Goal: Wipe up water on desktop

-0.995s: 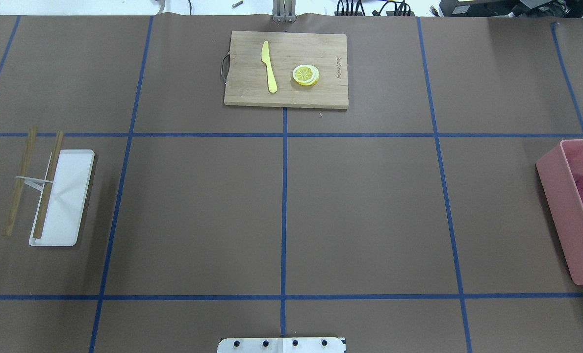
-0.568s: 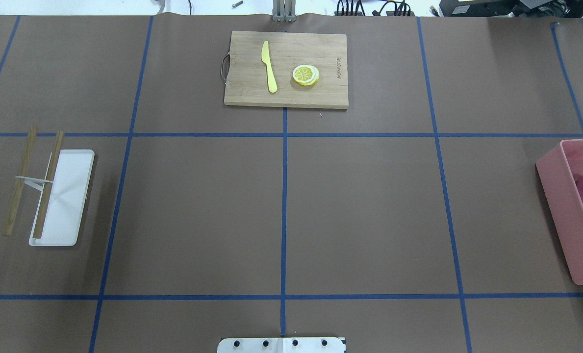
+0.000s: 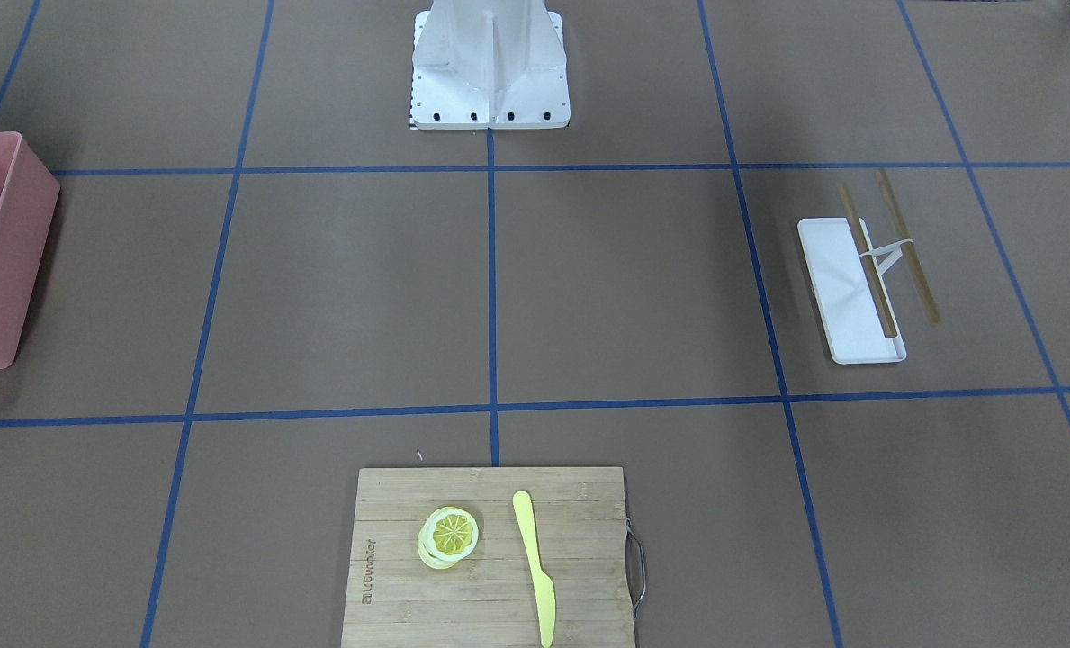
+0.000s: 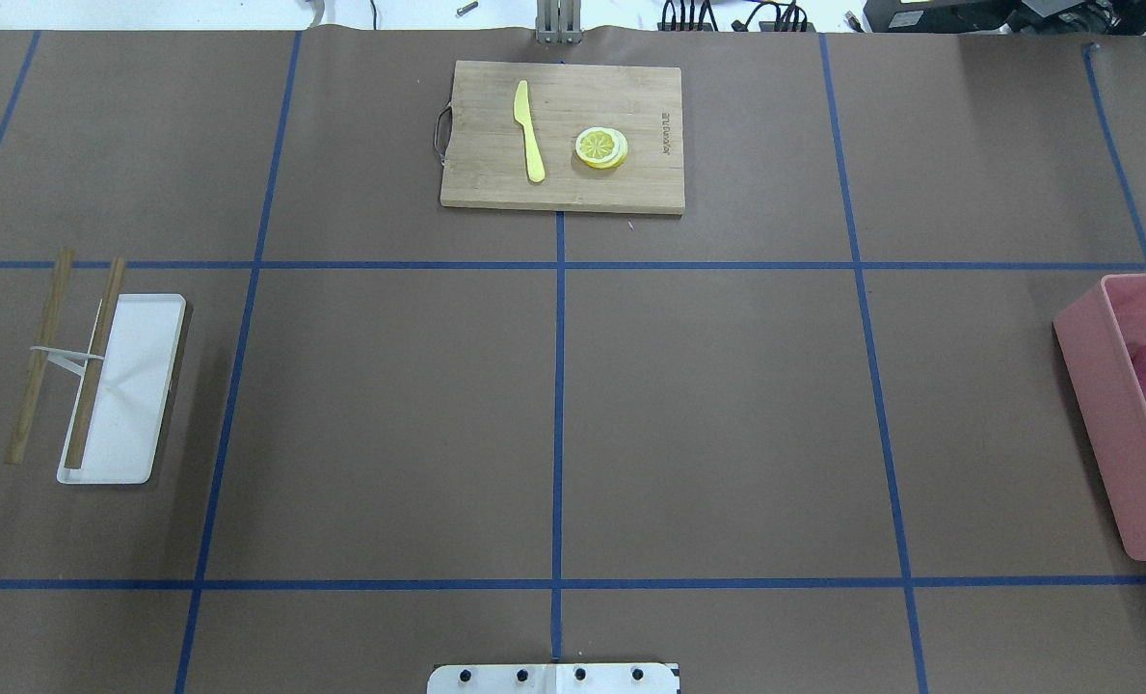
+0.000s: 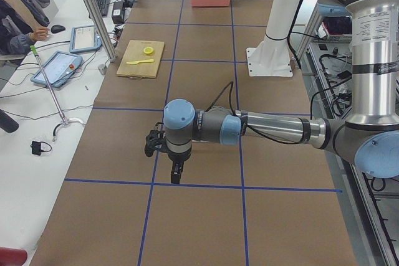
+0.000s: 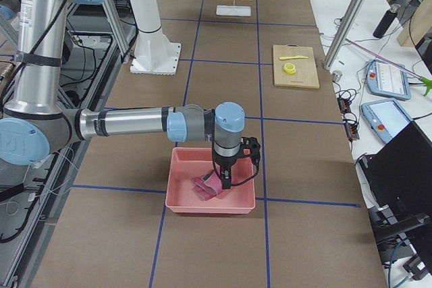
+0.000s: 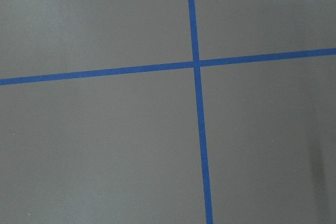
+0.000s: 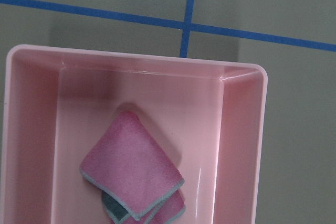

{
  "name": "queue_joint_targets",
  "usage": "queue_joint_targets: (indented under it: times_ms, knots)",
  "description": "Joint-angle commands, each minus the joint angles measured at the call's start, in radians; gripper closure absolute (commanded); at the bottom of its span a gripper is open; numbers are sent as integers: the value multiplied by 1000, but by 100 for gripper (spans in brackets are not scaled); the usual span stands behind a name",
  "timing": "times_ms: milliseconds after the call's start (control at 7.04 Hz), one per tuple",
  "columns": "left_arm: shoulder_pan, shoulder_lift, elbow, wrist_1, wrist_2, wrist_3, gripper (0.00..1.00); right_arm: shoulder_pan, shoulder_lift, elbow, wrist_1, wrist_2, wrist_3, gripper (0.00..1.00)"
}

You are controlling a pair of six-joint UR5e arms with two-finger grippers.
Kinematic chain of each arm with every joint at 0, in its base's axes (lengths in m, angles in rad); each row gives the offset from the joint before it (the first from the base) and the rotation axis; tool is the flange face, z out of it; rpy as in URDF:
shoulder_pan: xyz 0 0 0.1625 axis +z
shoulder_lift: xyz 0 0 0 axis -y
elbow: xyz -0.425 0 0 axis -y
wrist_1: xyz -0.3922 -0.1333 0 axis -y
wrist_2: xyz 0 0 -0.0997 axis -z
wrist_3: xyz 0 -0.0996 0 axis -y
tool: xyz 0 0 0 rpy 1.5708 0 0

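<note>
Nothing on the table has shifted since the earlier overhead pictures; every object lies where it lay a second ago.

The desktop (image 4: 727,405) is a wide, flat, matte brown surface crossed by thin blue tape lines that form big squares. It runs under everything described here.

At the robot's right end stands a pink rectangular plastic bin (image 8: 241,129). On its floor lies a folded pink cloth with grey-green edging (image 8: 131,177), its corners fanned out. The right gripper (image 6: 225,183) points straight down above the bin, over the cloth. It does not touch the cloth; whether its fingers are spread or pressed together cannot be told.

At the robot's left side sits a shallow white rectangular tray (image 4: 139,386). A brown wooden stick (image 4: 95,361) is held up above the tray's outer long edge. A second matching wooden stick (image 4: 40,357) is held up beside the first, and a thin white band joins the two.

At the far middle of the table rests a bamboo cutting board with a metal handle (image 4: 495,183). It bears a yellow plastic knife (image 4: 530,130) and, beside it and apart from it, a small stack of yellow lemon slices (image 4: 601,147).

The left gripper (image 5: 176,175) hangs pointing down over bare desktop, near a crossing of two tape lines, well apart from the tray. The state of its fingers cannot be told.

The robot's white metal base (image 3: 490,63) stands at the near middle edge.
</note>
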Motion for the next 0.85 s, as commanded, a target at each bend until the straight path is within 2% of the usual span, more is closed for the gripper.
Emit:
queue_joint_targets:
  times_ms: [0,284,710]
  knots:
    - [1,-18,-20,4,-5,1,2,-1,2,1,0,0,0,0]
    - [1,-12,-24,1,-75,1,2,-1,16,-1,-1,8,13,0]
    - [1,-28,-24,0,-82,1,2,-1,13,-9,0,-4,4,0]
